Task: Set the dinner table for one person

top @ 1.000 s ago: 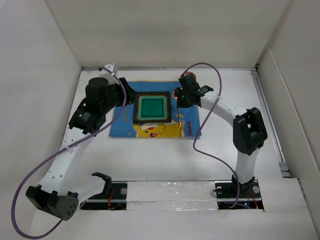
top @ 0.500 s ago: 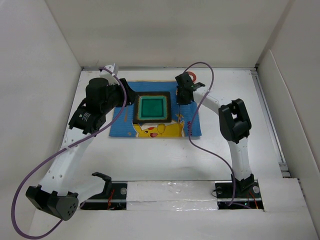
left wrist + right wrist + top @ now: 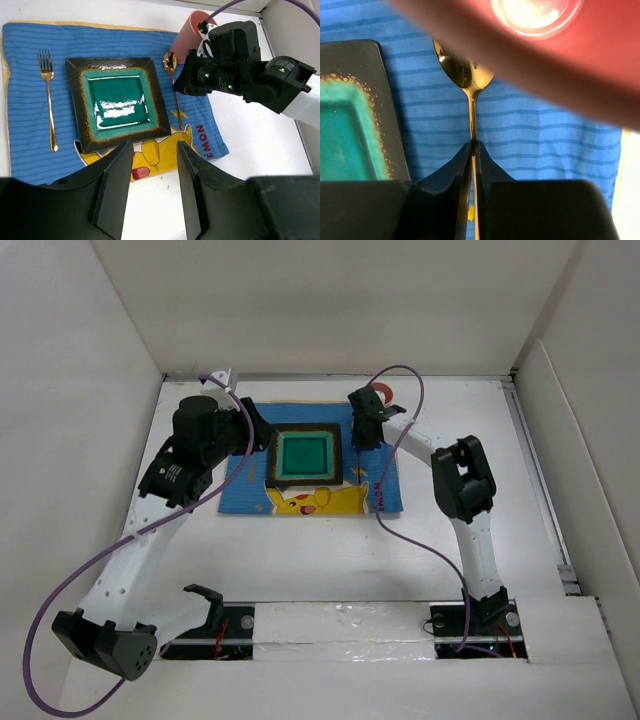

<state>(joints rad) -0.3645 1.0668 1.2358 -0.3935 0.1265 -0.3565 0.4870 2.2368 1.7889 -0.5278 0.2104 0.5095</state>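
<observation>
The white dinner table (image 3: 330, 560) carries a blue cartoon mat (image 3: 240, 495). On the mat sits a square dark plate with a teal centre (image 3: 117, 100). A gold fork (image 3: 48, 100) lies to its left. A gold spoon (image 3: 170, 62) is to its right, parallel to the plate's edge. My right gripper (image 3: 473, 146) is shut on the spoon's handle (image 3: 465, 72), low over the mat. A pink cup (image 3: 187, 30) stands just behind the gripper. My left gripper (image 3: 154, 150) is open and empty, high over the mat's near edge.
White walls enclose the table on the left, back and right. The right arm's forearm (image 3: 415, 440) stretches across the mat's right edge. A purple cable (image 3: 400, 370) loops above the right arm. The left arm (image 3: 190, 445) hangs over the mat's left side.
The right arm's elbow has swung left and closer to the mat. Its gripper, still holding the spoon, has shifted slightly back and left beside the plate. The left arm has not moved.
</observation>
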